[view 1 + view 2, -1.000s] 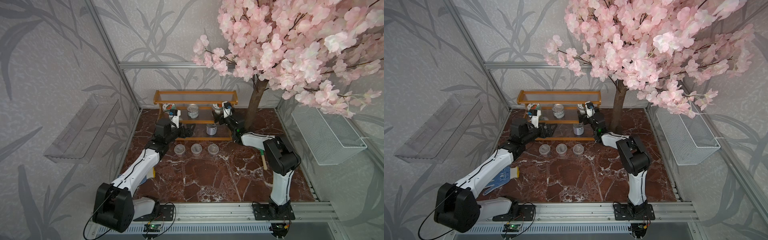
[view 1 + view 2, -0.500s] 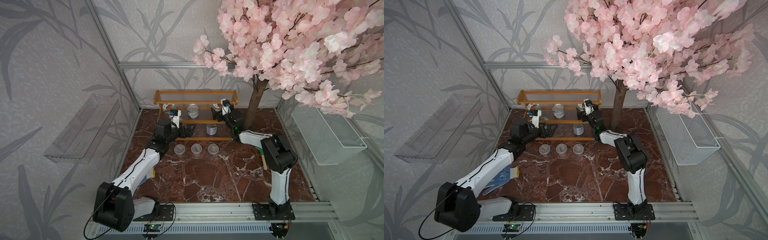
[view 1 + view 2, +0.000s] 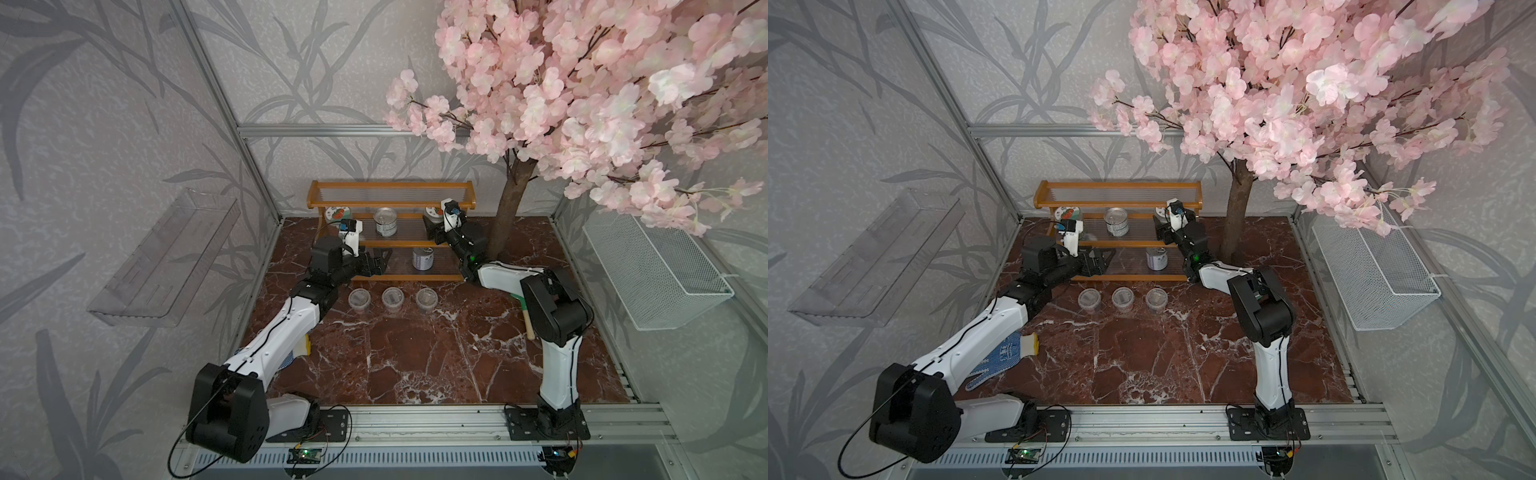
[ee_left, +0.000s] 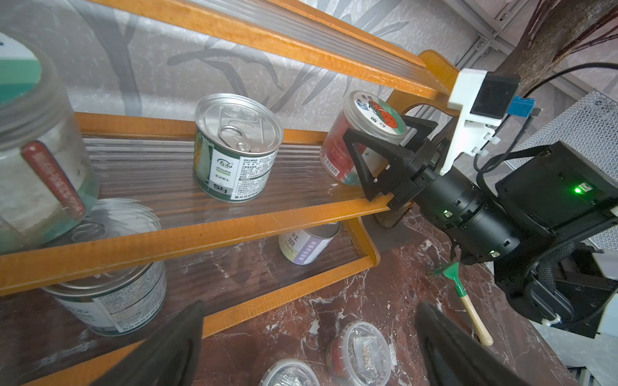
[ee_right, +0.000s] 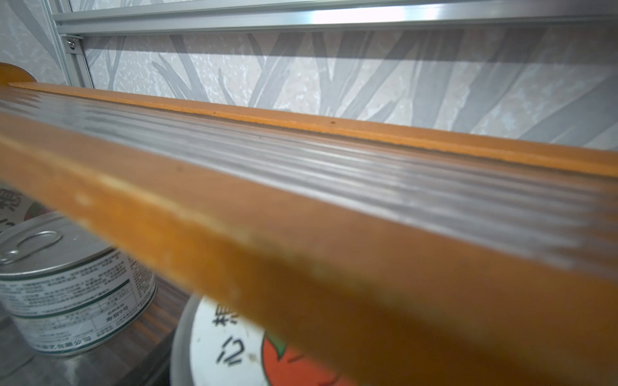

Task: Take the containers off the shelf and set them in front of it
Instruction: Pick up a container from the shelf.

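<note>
Glass jar [image 4: 337, 147] on middle tier of the shelf [image 4: 207, 234], right end: looks rigid, slick, breakable, so grip mid-body below the lid [image 4: 378, 112]; right jaws straddle it, contact unclear, left jaws spread, empty.

arms [image 3: 286, 332]: 2, white | joints: black | right gripper [image 4: 376, 128]: black | LED [image 4: 577, 190]: green
</note>
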Tool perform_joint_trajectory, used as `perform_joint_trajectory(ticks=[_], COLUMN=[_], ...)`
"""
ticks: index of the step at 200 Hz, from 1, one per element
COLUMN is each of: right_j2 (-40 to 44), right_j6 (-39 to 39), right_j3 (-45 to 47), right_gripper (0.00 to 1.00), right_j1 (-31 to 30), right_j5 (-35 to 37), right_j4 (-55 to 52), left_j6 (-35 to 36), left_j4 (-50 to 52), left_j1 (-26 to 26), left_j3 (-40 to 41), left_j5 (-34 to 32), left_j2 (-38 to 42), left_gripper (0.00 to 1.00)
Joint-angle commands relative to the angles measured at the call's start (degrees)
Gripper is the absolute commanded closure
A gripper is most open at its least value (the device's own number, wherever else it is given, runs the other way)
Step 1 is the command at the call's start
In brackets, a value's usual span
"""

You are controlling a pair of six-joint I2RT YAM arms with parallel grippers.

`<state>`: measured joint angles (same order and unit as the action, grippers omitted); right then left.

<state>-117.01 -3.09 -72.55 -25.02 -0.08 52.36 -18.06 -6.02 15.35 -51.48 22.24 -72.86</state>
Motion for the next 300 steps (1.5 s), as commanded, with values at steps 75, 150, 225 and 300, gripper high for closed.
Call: perform_joint_trajectory(ticks=[75, 150, 225, 300], right_j2=[6.6, 15.8, 31.9, 48.5], right_j6=[-0.1, -0.1, -0.7, -2.1], right_j3=[5.2, 13.6, 29.6, 47.8], right_gripper=[0.22, 0.22, 0.21, 0.21], right_j1=[-0.5, -1.9, -3.3, -5.7], right_j5=[-6.3, -10.4, -11.5, 1.0], right_j4=[5.6, 5.2, -0.9, -12.9], left_j6=[0.9, 1.0, 0.9, 0.8], left_j4=[0.2, -0.2, 0.0, -0.9], left_j1=[-0.2, -0.3, -0.4, -0.3], left_j3=[-0.5, -0.3, -1.2, -2.1], left_j5=[0.9, 1.2, 1.1, 3.9], left_j2=[-0.6, -0.7, -1.3, -3.9], left_gripper=[0.0, 0.0, 0.0, 0.0])
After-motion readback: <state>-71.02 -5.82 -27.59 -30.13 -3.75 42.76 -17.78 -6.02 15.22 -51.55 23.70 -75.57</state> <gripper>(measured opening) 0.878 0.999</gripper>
